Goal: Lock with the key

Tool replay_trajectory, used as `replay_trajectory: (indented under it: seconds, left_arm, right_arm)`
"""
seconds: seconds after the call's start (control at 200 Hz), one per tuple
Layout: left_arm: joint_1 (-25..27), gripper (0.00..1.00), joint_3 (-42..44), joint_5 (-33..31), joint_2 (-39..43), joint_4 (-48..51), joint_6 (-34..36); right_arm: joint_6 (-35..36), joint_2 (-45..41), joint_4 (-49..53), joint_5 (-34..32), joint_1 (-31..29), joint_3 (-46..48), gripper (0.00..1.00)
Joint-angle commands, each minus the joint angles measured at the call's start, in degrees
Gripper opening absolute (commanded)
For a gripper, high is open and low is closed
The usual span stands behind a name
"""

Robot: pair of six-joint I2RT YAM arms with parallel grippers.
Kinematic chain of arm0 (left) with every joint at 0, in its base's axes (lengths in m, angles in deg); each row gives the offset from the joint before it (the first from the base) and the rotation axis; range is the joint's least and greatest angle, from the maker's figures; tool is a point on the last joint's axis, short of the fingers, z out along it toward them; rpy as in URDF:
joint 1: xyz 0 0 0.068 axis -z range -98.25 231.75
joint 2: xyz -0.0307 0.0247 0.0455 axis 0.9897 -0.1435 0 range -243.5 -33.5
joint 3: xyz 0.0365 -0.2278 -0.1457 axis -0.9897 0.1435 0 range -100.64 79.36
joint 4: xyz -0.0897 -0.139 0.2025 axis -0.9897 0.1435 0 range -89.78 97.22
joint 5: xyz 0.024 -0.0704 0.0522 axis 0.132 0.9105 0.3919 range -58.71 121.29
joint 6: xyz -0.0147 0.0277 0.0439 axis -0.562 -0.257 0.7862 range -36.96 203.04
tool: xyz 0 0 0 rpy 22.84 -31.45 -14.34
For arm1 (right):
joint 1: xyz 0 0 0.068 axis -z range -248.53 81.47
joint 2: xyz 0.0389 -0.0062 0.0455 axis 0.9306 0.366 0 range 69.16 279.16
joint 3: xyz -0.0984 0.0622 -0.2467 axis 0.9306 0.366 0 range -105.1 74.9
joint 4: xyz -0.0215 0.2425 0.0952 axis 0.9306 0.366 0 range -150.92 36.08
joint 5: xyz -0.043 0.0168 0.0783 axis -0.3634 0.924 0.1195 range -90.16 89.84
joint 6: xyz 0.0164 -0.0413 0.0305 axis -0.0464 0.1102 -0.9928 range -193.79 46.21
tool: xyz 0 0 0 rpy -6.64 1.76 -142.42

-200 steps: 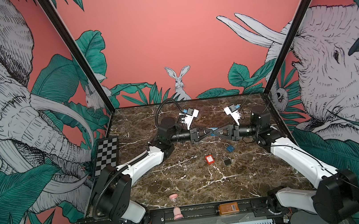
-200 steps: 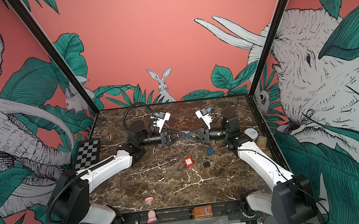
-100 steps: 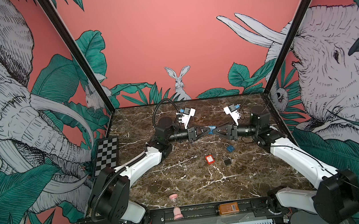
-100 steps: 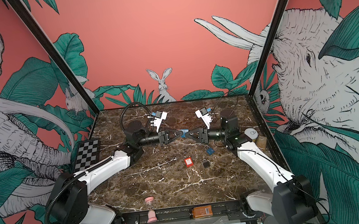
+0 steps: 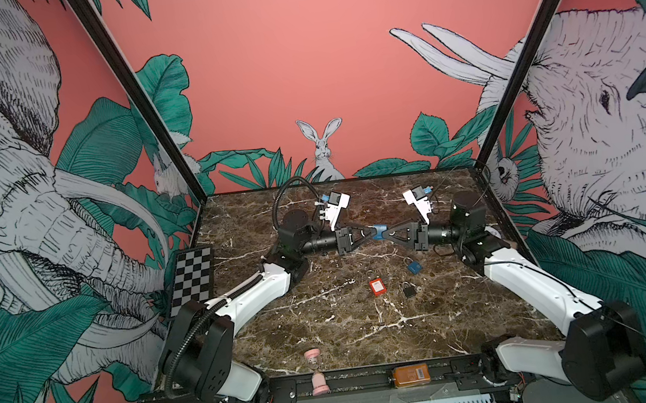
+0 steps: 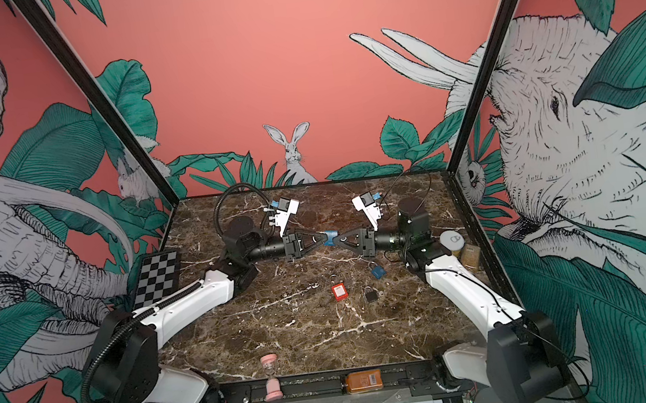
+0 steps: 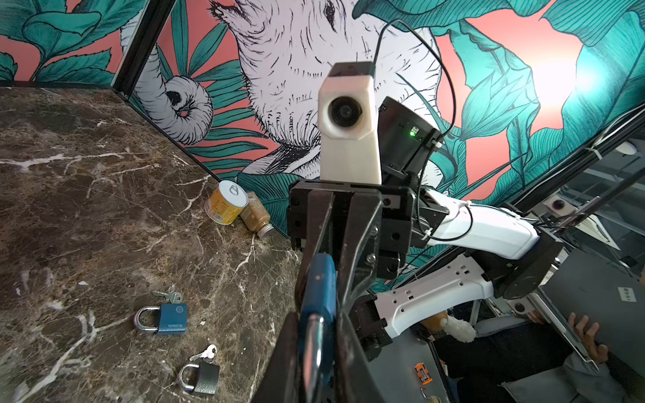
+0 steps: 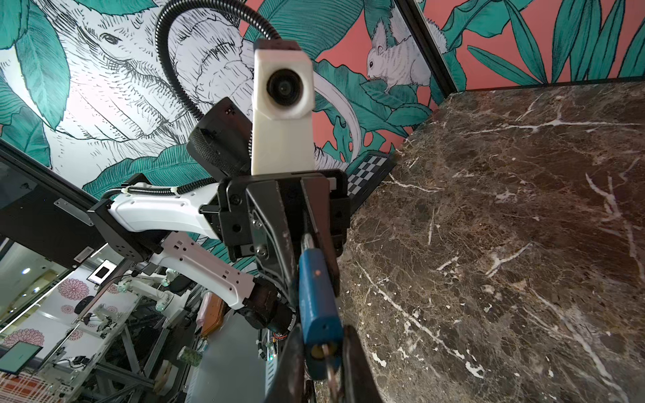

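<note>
Hanging above the counter (image 5: 328, 327), toward 12 o'clock from its middle, the blue padlock (image 5: 379, 230) lies level between two grippers that face each other tip to tip in both top views. The left gripper (image 5: 371, 233) reaches from 9 o'clock and is clenched on the padlock's blue body. The right gripper (image 5: 388, 231) reaches from 3 o'clock, its jaws pinched close on the key (image 8: 328, 366), which sits in the keyhole at the bottom end of the blue body. On the marble, at about 5 o'clock from the held lock, lie a spare blue padlock (image 5: 414, 266), a red padlock (image 5: 377, 286) and a dark grey padlock (image 5: 409, 290), each apart from the others. The left wrist view shows small keys (image 7: 204, 353) just beside the spare blue and grey ones. At the counter's 3 o'clock edge stands a yellow can (image 6: 452, 240) with a jar (image 6: 469, 253) just beside it.
</note>
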Motion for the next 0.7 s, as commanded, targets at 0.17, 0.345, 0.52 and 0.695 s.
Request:
replay_trajectory:
  seconds: [0.17, 0.345, 0.52, 0.695]
  left_arm:
    - [0.6, 0.26, -0.7, 1.2, -0.1, -2.8, -0.5]
    - [0.6, 0.22, -0.7, 1.1, -0.1, -2.8, -0.4]
    - [0.6, 0.0, -0.4, 1.3, 0.1, -2.9, -0.6]
    - [0.1, 0.0, 0.6, -0.4, 1.0, -2.3, 0.2]
  right_arm:
    - [-0.5, 0.3, -3.9, 0.5, -1.1, -0.1, 0.0]
    - [-0.2, 0.5, -3.4, 0.4, -1.3, -0.1, 0.0]
    - [0.5, 0.7, -1.6, -1.7, -1.3, -0.4, 0.0]
    - [2.6, -0.5, 3.0, -3.1, 0.3, -1.1, 0.21]
